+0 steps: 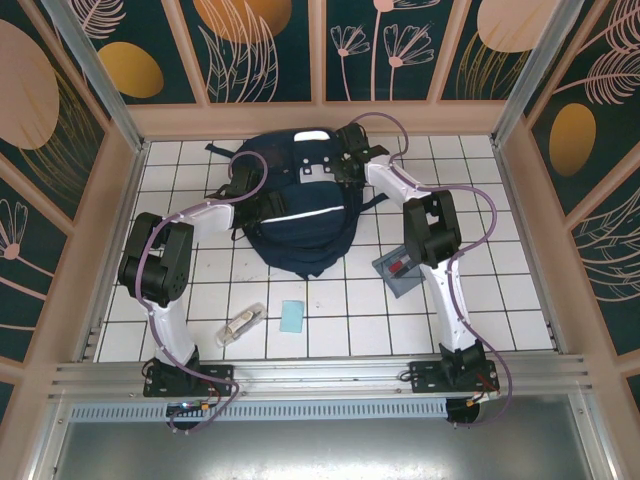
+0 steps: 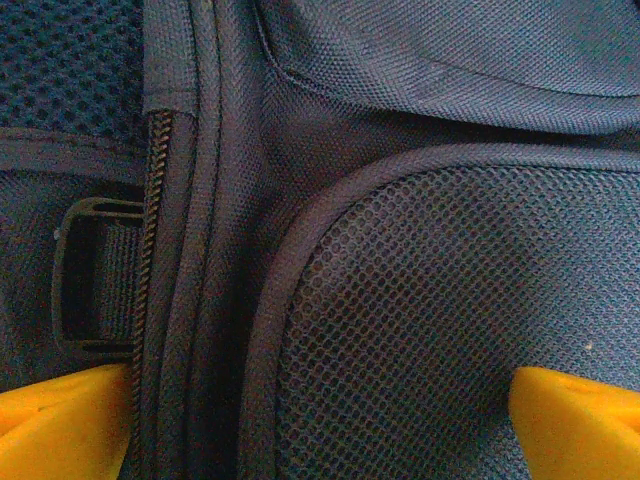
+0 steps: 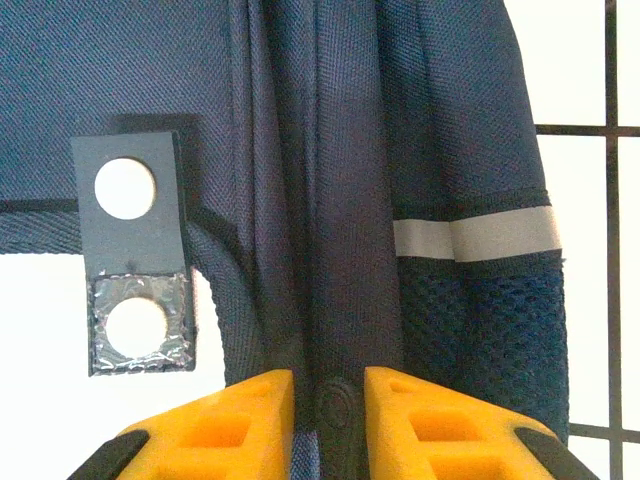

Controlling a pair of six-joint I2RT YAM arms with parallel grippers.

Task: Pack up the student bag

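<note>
1. At the far middle of the white tiled table (image 1: 500, 300), lying flat: the student bag (image 1: 300, 225), dark navy, with a white stripe across the front and a grey patch (image 1: 318, 170) toward the far end.
2. Partly hidden on one flank by the left gripper (image 1: 243, 185) and on the other by the right gripper (image 1: 352, 152); straps mostly tucked under and hard to trace.
3. Close up from the left wrist: a mesh pocket (image 2: 450, 330) with a bound edge, a zipper (image 2: 155, 200) running down beside it, and a black strap buckle (image 2: 90, 275) half covered by a fabric fold.
4. Left gripper (image 2: 320, 425) spread wide, yellow fingertips (image 2: 60, 420) cut off at both lower corners, mesh and zipper lying between them; contact with the fabric impossible to judge.
5. Close up from the right wrist: a reflective stripe (image 3: 480, 238) above a band of mesh, and the grey patch with two white round dots, the lower one framed in crinkled silvery material.
6. Right gripper (image 3: 328, 410) nearly together, pinched on a dark raised ridge of the bag; zipper pull or piping, cannot tell which.
7. Nearer than the bag, on the right: a grey case (image 1: 400, 270) with something red on it, one edge covered by the right arm.
8. Nearer still, apart from each other: a light blue square (image 1: 292, 317) and a pale packet (image 1: 243, 323); any print on them too small to read.
</note>
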